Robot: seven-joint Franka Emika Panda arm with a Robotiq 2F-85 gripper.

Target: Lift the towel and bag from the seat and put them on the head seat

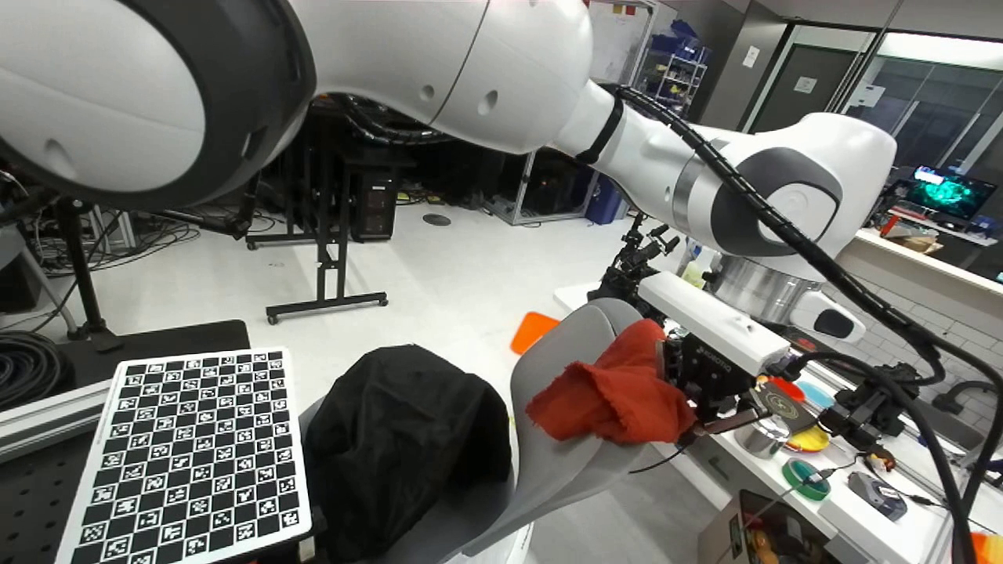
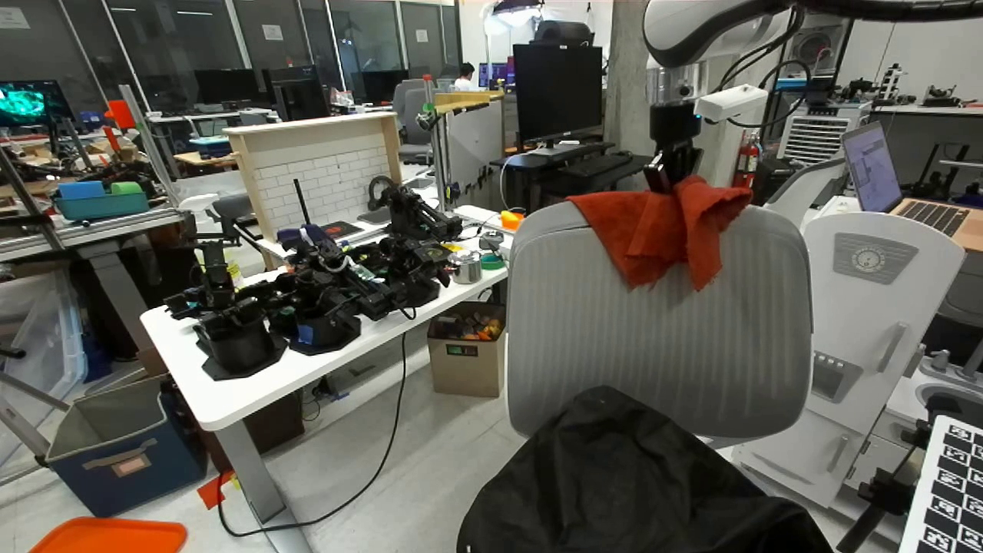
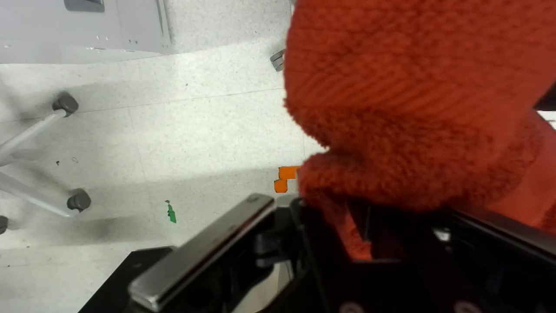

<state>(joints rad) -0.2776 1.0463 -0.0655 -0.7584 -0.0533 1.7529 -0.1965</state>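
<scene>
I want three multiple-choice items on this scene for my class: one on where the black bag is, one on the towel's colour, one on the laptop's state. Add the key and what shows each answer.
1. Where is the black bag?
A) On the white table
B) On the grey seat
C) Over the top of the chair's back

2. What colour is the towel?
A) Blue
B) Green
C) Red-orange

3. How does the laptop stand?
A) Open
B) Folded shut
C) Upside down

Key:
1 B, as an exterior view shows grey seat surface at the black bag's edge.
2 C, as the towel looks red-orange in both exterior views and the wrist view.
3 A, as its screen rises from behind the keyboard.
</scene>
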